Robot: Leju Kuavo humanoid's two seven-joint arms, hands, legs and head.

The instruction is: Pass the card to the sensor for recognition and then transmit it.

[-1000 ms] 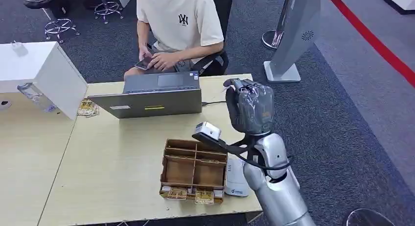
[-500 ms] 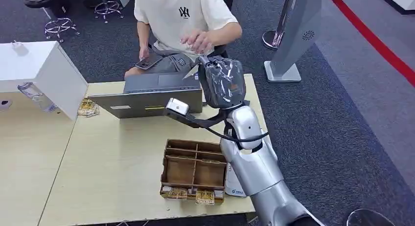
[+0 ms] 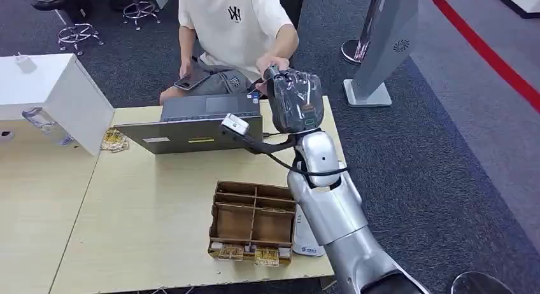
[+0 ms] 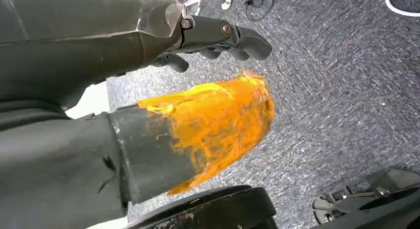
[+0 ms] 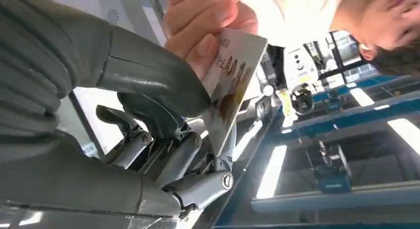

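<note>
My right hand is stretched over the table's far edge toward a seated person. In the right wrist view its thumb and fingers pinch the lower part of a pale printed card. The person's hand grips the card's other end, and that same hand meets mine in the head view. The white sensor unit stands at the table's near right, beside the wooden box. My left hand hangs over grey carpet, its orange-tipped thumb apart from its fingers, holding nothing.
A wooden compartment box with small packets along its front sits near the front edge of the tan table. A grey laptop stands between the box and the person. A white cabinet is at the left, and a grey stand at the right.
My right arm moved a little farther out from beside the laptop toward the person. The person's hand rose from the lap and took hold of the card.
</note>
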